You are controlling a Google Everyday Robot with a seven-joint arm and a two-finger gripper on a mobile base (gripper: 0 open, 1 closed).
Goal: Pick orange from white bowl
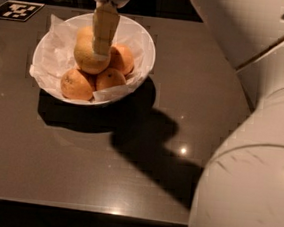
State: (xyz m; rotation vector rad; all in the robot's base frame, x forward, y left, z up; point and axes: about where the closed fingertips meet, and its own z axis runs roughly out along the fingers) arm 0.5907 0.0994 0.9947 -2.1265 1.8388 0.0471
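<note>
Arm: robot arm (244, 195) fills the right foreground.
White bowl (147, 50): on the dark table (193, 100).
Orange (86, 60): in the bowl, atop smaller fruits (77, 84); apparently not yet lifted.
Gripper (101, 51): against the orange's top; whether it grips, cannot tell.
Left: lift clear.

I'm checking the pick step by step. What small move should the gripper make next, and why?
Probably ease straight down a little. The gripper is lined up over the orange, the biggest fruit, which rests atop the smaller fruits in the white bowl, so its sides look reachable from above.
</note>
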